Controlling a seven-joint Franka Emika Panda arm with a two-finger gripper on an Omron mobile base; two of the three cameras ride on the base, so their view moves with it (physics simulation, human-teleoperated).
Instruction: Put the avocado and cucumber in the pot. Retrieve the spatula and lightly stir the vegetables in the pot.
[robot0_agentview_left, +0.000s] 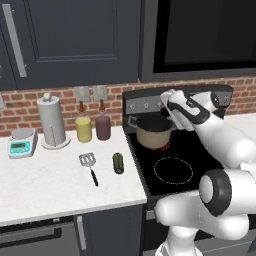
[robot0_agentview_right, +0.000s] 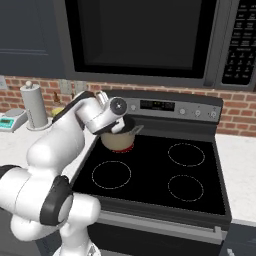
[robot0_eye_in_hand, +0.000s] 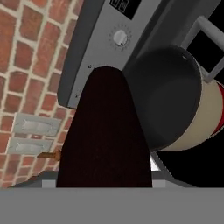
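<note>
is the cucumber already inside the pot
No, the cucumber lies on the white counter beside the spatula, apart from the pot.

Avocado held up close, pot beyond.

The near-black avocado (robot0_eye_in_hand: 105, 135) rises from the bottom edge, its rounded top in front of the grey stove panel (robot0_eye_in_hand: 94, 48). Just to its right is the tilted pot (robot0_eye_in_hand: 175, 100), dark inside, its tan wall on the right side and a grey handle (robot0_eye_in_hand: 210, 33) at upper right. A round knob (robot0_eye_in_hand: 120, 38) sits on the panel above. Red brick wall (robot0_eye_in_hand: 30, 57) on the left, with two pale outlet plates (robot0_eye_in_hand: 33, 133).
</note>
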